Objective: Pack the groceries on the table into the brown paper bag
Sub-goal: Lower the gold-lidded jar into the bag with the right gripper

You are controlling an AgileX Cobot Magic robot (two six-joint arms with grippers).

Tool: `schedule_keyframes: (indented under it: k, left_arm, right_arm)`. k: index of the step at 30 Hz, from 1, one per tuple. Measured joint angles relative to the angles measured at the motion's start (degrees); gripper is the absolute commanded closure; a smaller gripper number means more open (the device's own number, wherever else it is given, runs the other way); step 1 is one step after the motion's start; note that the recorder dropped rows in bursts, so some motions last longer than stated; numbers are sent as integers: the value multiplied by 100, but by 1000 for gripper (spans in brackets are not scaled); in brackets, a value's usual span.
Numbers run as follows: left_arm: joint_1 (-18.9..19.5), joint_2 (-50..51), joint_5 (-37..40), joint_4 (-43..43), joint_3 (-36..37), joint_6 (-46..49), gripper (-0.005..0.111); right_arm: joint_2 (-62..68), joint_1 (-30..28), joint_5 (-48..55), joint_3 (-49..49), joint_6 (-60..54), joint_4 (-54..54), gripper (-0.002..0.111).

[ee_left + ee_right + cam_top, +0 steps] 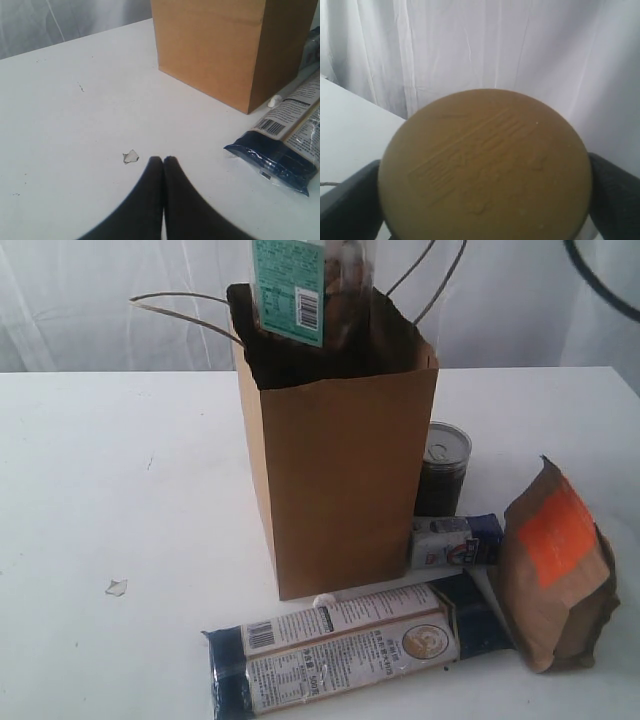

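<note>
The brown paper bag (340,480) stands open on the white table (120,470). A jar with a teal label (292,285) hangs right over the bag's mouth, its lower end at the rim. Its gold lid (485,150) fills the right wrist view, where my right gripper (485,200) is shut on it, dark fingers (350,205) on either side. Beside the bag are the dark silver-lidded can (443,465), the small blue-white packet (455,540), the brown pouch with orange label (555,570) and the long navy-tan packet (350,645). My left gripper (163,159) is shut and empty, low over the table. No yellow-grain bottle is in view.
A tiny clear wrapper scrap (131,156) lies just beside the left fingertips, well left of the bag (210,45). The long packet's navy end (280,160) lies off to one side of them. A small white nub (322,600) sits at the bag's front base. White curtains hang behind.
</note>
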Motion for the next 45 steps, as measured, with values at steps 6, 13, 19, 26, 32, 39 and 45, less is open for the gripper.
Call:
schedule_keyframes:
  k: [6, 13, 19, 26, 32, 39, 45]
  left_arm:
    - [0, 0, 0, 0, 0, 0, 107]
    - [0, 0, 0, 0, 0, 0, 107]
    - [0, 0, 0, 0, 0, 0, 107]
    - [0, 0, 0, 0, 0, 0, 107]
    - [0, 0, 0, 0, 0, 0, 107]
    - [0, 0, 0, 0, 0, 0, 107]
    - [0, 0, 0, 0, 0, 0, 107]
  right_arm:
    - [416, -11, -251, 0, 0, 47, 108]
    - [797, -11, -406, 0, -23, 71, 108]
    - [1081, -11, -306, 0, -23, 83, 108]
    - [1338, -53, 5, 0, -23, 94, 108]
    - [1457, -104, 32, 0, -23, 121, 108]
    - [1592, -144, 219, 0, -33, 136, 72]
    - [1565, -144, 281, 0, -33, 333, 35]
